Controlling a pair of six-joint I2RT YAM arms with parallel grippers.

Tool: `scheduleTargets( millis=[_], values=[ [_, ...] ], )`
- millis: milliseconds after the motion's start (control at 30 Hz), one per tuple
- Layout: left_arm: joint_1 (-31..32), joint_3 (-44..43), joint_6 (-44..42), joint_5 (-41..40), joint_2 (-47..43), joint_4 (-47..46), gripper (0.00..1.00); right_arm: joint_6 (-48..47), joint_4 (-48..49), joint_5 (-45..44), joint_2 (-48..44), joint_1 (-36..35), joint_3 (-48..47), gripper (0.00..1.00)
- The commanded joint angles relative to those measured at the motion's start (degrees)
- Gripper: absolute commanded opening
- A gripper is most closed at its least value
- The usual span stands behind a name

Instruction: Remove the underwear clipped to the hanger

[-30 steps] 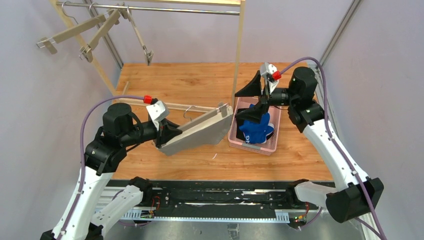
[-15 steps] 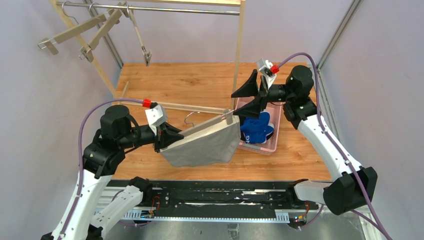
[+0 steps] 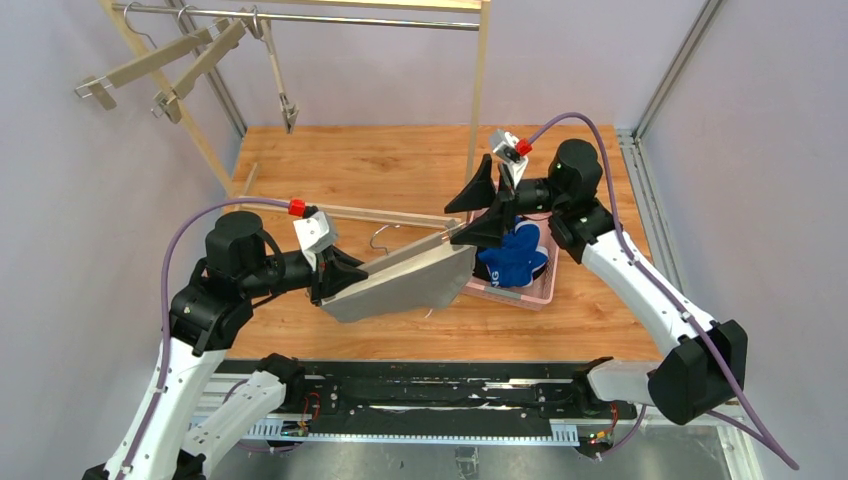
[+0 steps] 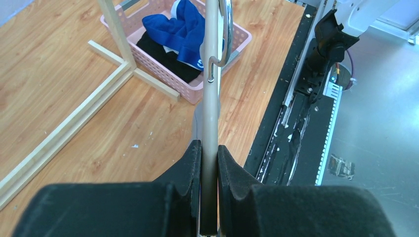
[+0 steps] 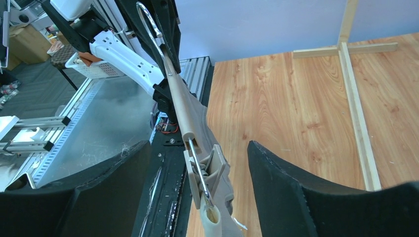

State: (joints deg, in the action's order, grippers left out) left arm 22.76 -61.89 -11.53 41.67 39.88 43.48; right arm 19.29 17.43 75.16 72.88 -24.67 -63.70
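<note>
My left gripper (image 3: 338, 281) is shut on the left end of a wooden hanger (image 3: 405, 257) and holds it above the table; the left wrist view shows both pads pressed on the bar (image 4: 211, 89). Grey underwear (image 3: 405, 288) hangs from the hanger's clips. My right gripper (image 3: 453, 225) is open, its jaws on either side of the hanger's right-end clip (image 5: 211, 173) without touching it. Blue underwear (image 3: 515, 255) and black underwear (image 4: 165, 54) lie in the pink basket (image 3: 532, 298).
A wooden clothes rack stands at the back, with empty hangers (image 3: 160, 65) on its rail (image 3: 350, 18), an upright post (image 3: 478, 90) and a floor bar (image 3: 380, 212). The black front rail (image 3: 430, 400) runs along the table's near edge.
My right gripper has moved slightly left at the hanger's right end. The grey underwear swung on the hanger in my left gripper.
</note>
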Motion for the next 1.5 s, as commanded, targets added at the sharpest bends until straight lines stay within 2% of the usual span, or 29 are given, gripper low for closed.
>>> scheduleTargets(
  millis=[0,167,400,467,500,633,667,733,767,800,1000,1200,1367,1467],
  values=[
    [0.5,-0.3,0.6,0.1,-0.7,-3.1,0.00,-0.9,-0.6,-1.2,-0.2,-1.8,0.7,0.71],
    [0.5,-0.2,1.2,-0.3,-1.0,-3.5,0.00,-1.7,-2.1,-1.7,0.3,-3.0,0.7,0.61],
    [0.5,0.3,1.9,-1.6,-2.0,-4.4,0.00,-2.8,-4.1,-2.8,0.8,-3.7,0.2,0.22],
    [0.5,0.4,2.3,-1.8,-2.2,-4.9,0.00,-2.9,-4.4,-3.0,0.9,-3.8,0.2,0.05],
    [0.5,0.5,2.4,-2.1,-2.2,-5.1,0.00,-3.1,-4.7,-3.2,0.9,-3.8,0.2,0.01],
    [0.5,0.8,3.0,-2.5,-2.1,-6.1,0.00,-4.2,-6.1,-5.0,0.1,-3.8,0.2,0.01],
    [0.5,0.9,3.1,-2.5,-2.0,-6.3,0.00,-4.4,-6.6,-5.5,-0.1,-3.8,0.0,0.11],
    [0.5,0.8,3.1,-2.2,-1.9,-6.4,0.00,-4.8,-7.3,-6.6,-0.7,-3.8,-0.5,0.45],
    [0.5,0.7,3.1,-2.2,-1.9,-6.4,0.00,-5.0,-7.5,-7.7,-1.2,-3.8,-0.6,0.54],
    [0.5,0.5,3.1,-2.3,-1.9,-6.4,0.00,-5.3,-7.9,-9.7,-2.1,-3.8,-0.8,0.58],
    [0.4,-0.5,3.2,-2.1,-2.3,-6.4,0.00,-9.3,-11.0,-29.3,-10.1,-3.8,1.2,0.66],
    [0.5,-1.1,2.8,-2.7,-2.4,-6.1,0.00,-8.2,-9.2,-47.6,-19.4,-3.7,7.9,0.76],
    [0.4,-1.2,4.3,-5.4,-2.7,-8.8,0.00,-3.5,-8.3,-48.4,-22.7,-3.8,12.4,0.76],
    [0.5,0.8,7.6,-6.5,-4.0,-14.4,0.00,1.2,-2.7,-46.2,-23.0,-3.8,16.4,0.74]
  ],
)
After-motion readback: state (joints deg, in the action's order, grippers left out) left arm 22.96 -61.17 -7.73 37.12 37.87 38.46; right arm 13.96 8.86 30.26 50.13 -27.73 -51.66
